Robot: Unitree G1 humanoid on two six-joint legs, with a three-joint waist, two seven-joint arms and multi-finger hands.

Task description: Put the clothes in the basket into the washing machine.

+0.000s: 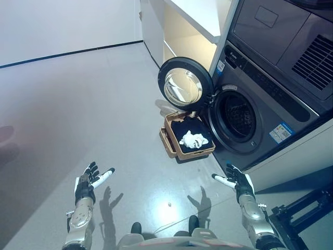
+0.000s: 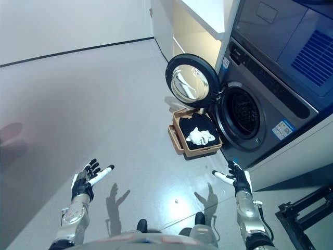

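Note:
A brown basket [image 1: 174, 147] stands on the floor in front of the washing machine [image 1: 260, 99]. It holds a dark cloth [image 1: 183, 126] with a white crumpled cloth [image 1: 193, 139] on top. The machine's round door [image 1: 184, 83] is swung open to the left, above the basket, and the drum opening [image 1: 237, 117] shows dark. My left hand [image 1: 87, 185] is open and empty at the lower left, well short of the basket. My right hand [image 1: 237, 182] is open and empty at the lower right, near the machine's front.
A second appliance [image 1: 291, 36] sits stacked on the washing machine. White shelving [image 1: 192, 31] stands behind the door. A black frame [image 1: 304, 208] stands at the lower right. A small white speck [image 1: 167, 204] lies on the grey floor between my hands.

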